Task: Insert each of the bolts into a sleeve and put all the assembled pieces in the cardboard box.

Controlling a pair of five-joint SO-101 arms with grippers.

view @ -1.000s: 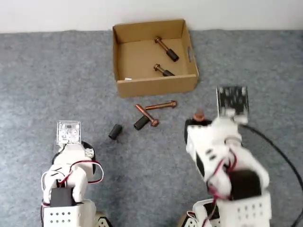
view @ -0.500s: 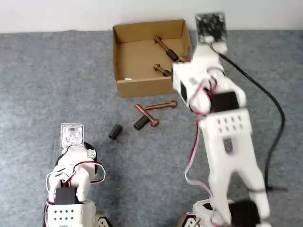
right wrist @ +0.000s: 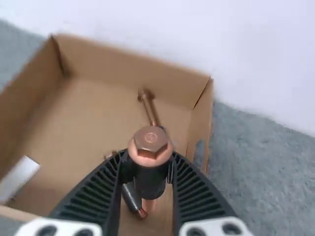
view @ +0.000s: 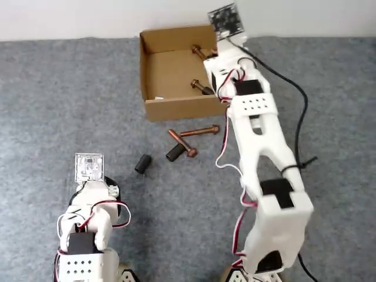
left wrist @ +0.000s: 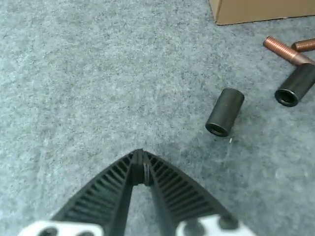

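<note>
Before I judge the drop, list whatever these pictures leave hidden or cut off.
High view: the right arm covers the right tool and the held bolt.
Left wrist view: the picture edge cuts off a loose bolt and most of the cardboard box.
Right wrist view: tool fingers hide the sleeve's sides.

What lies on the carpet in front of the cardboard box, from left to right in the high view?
The lone sleeve → second sleeve → level bolt. The slanted bolt overlaps its neighbours, so it is omitted.
</note>
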